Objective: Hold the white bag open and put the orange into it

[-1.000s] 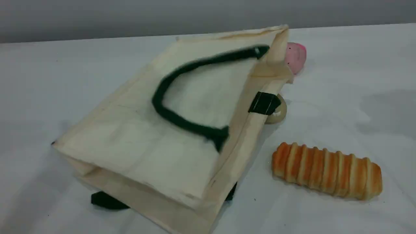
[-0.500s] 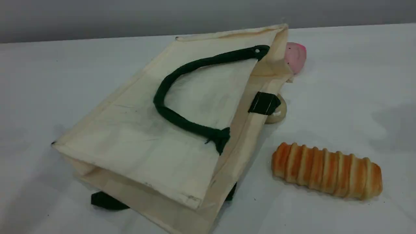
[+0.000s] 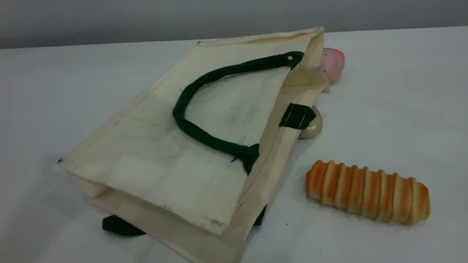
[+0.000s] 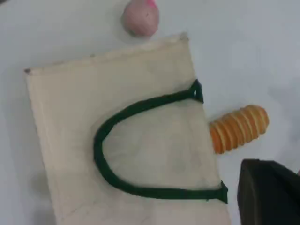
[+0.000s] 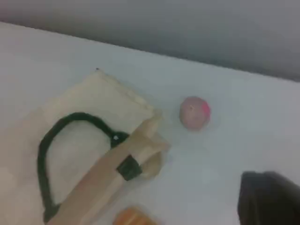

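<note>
The white bag (image 3: 161, 160) is lying flat on the middle of the table (image 3: 395, 109), its green handle (image 3: 177, 109) resting still after swinging a moment ago, while the left gripper (image 4: 268, 194), fingers just pinched together, and the right gripper (image 5: 267, 197), likewise closed, on what if anything unclear, are hovering high above, and the orange is showing nowhere, so it is probably sitting inside.

White bag (image 3: 146, 175) flat, green handle (image 3: 215, 143) atop.

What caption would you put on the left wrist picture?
White bag lying flat, green handle on top, striped bread and a pink round thing beside it.
</note>
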